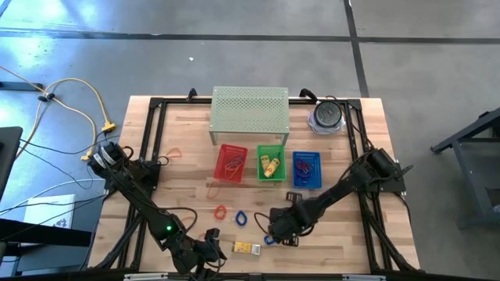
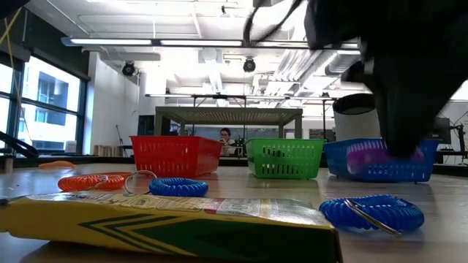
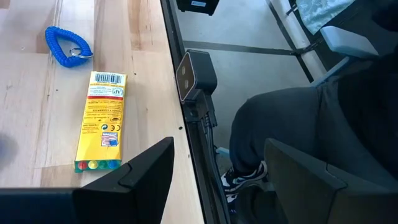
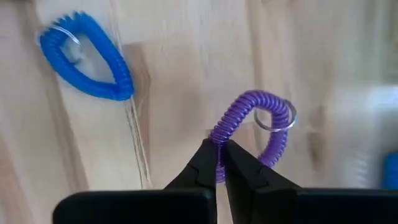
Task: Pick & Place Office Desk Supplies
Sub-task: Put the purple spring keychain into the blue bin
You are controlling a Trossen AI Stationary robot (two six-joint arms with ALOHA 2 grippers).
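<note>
My right gripper [image 4: 221, 147] [image 1: 278, 228] is shut on a purple coil loop [image 4: 255, 121] with a metal ring, over the table's near middle. A blue coil loop [image 4: 87, 59] [image 1: 241, 218] lies flat next to it, and another blue loop [image 2: 373, 212] lies nearer the near edge. A yellow rectangular box [image 3: 102, 121] [image 1: 246, 248] lies flat near the near edge. My left gripper [image 3: 217, 186] [image 1: 207, 246] is open beside that box, over the table's near edge, touching nothing. An orange-red loop [image 1: 220, 211] lies left of the blue one. My right gripper pinches the purple coil loop between its two fingertips on the loop's side [image 4: 227, 126] away from the metal ring [image 4: 275, 118]. The fingers come from above, pointing down, and lie across the coil. Whether the loop is lifted clear of the table, I cannot tell.
Red [image 1: 230, 162], green [image 1: 271, 161] and blue [image 1: 307, 168] baskets stand in a row mid-table, before a perforated shelf [image 1: 250, 109]. Orange loops [image 1: 176, 152] lie farther left. A camera [image 3: 196, 74] sits on the near edge; a person's leg [image 3: 311, 124] is beyond it.
</note>
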